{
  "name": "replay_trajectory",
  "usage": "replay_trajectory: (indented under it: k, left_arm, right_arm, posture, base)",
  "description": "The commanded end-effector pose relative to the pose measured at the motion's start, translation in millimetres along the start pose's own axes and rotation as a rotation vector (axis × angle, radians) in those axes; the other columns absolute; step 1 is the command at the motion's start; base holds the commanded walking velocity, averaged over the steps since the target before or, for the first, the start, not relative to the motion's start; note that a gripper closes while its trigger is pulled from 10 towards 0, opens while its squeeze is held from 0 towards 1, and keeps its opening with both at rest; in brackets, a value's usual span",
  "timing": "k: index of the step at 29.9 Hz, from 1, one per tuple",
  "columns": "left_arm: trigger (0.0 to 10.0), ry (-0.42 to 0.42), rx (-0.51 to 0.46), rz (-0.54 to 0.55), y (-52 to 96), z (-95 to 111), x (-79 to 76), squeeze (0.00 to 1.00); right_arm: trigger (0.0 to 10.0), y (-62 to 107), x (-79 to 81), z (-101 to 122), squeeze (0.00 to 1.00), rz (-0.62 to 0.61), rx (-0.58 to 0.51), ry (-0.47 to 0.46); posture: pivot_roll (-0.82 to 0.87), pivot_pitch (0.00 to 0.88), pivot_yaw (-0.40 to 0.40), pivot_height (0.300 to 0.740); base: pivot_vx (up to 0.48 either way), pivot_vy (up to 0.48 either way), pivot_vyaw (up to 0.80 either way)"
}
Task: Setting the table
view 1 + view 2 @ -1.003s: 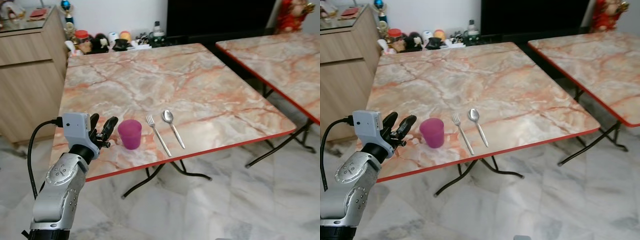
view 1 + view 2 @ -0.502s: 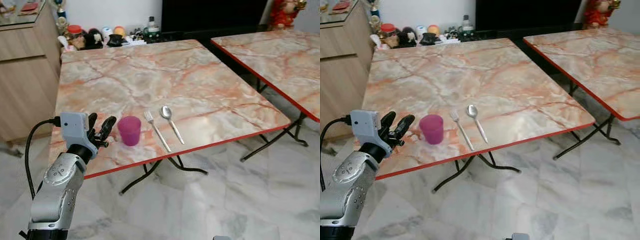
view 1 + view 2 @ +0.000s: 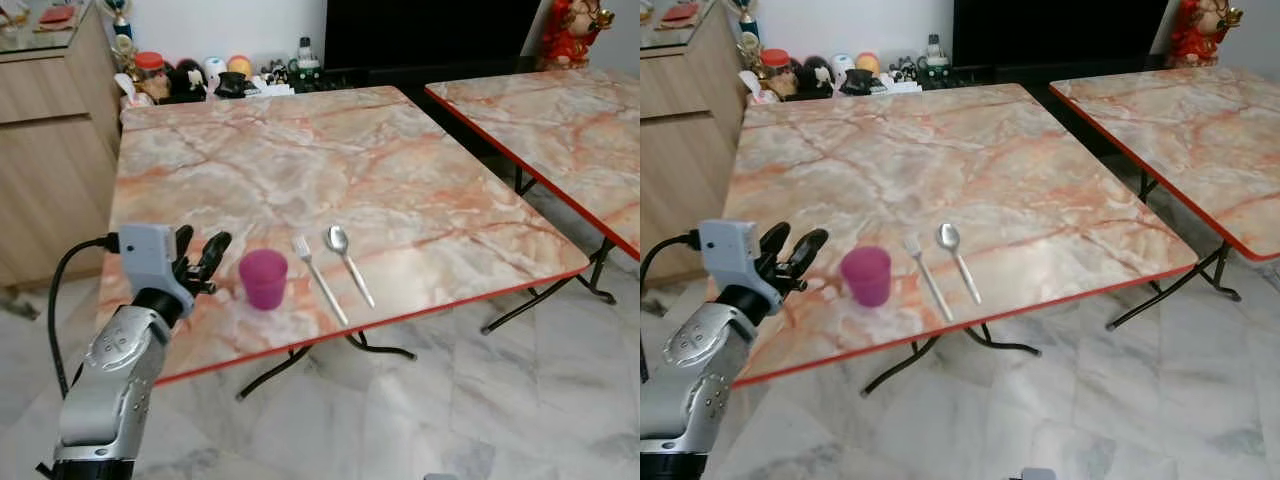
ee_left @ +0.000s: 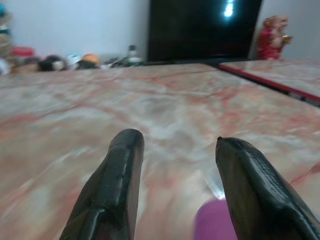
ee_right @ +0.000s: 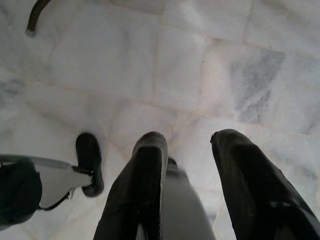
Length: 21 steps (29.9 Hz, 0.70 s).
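Left gripper (image 3: pixel 203 262) fingers wide, empty, just beside purple cup (image 3: pixel 264 278); cup probably light, rigid plastic; grasp mid-wall; right gripper (image 5: pixel 190 165) idle, fingers apart.

Bright even daylight, wrist views perhaps blurred

Head pair — high, angled down at the marble table (image 3: pixel 400 190); left wrist skims it low; right wrist faces floor (image 5: pixel 150 65).
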<state>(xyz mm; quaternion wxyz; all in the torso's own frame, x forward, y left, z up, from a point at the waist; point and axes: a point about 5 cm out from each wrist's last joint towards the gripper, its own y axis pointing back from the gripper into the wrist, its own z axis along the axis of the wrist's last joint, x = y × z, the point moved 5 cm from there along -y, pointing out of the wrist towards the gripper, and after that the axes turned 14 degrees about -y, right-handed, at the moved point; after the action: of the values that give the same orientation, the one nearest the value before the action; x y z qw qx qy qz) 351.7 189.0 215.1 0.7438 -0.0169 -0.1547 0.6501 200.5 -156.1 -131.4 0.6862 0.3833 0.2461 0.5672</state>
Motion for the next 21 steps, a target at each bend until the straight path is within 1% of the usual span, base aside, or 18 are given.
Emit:
replay_trajectory:
  k: [1,8,14,17,21]
  left_arm:
    - [10.0,0.010,-0.039,-0.026,-0.3,8.4,-6.2,0.00]
    - [10.0,0.011,-0.045,-0.080,2.9,10.1,-11.7,0.00]
    - [10.0,0.028,-0.039,-0.103,5.6,13.4,-6.4,0.00]
    - [10.0,0.021,-0.003,-0.136,7.8,10.9,-4.4,0.00]
    - [10.0,-0.003,0.101,-0.221,12.4,1.7,-7.3,0.00]
  right_arm:
    - [10.0,1.5,-5.7,-6.8,0.00,-0.017,0.015,-0.004]
    - [10.0,1.5,-6.1,-6.7,0.00,-0.020,0.015,-0.001]
    - [10.0,1.5,-6.0,-6.8,0.00,-0.021,0.015,-0.001]
    - [10.0,1.5,-6.0,-6.9,0.00,-0.022,0.016,-0.001]
    - [10.0,1.5,-6.1,-6.9,0.00,-0.023,0.016,0.001]
  posture:
    - [0.14,0.114,-0.006,0.740]
    - [0.14,0.117,-0.007,0.740]
    - [0.14,0.118,-0.005,0.740]
    - [0.14,0.118,-0.005,0.740]
    - [0.15,0.119,-0.004,0.740]
  base:
    - [0.000,0.000,0.00]
    - [0.000,0.000,0.00]
    - [0.000,0.000,0.00]
    - [0.000,0.000,0.00]
    - [0.000,0.000,0.00]
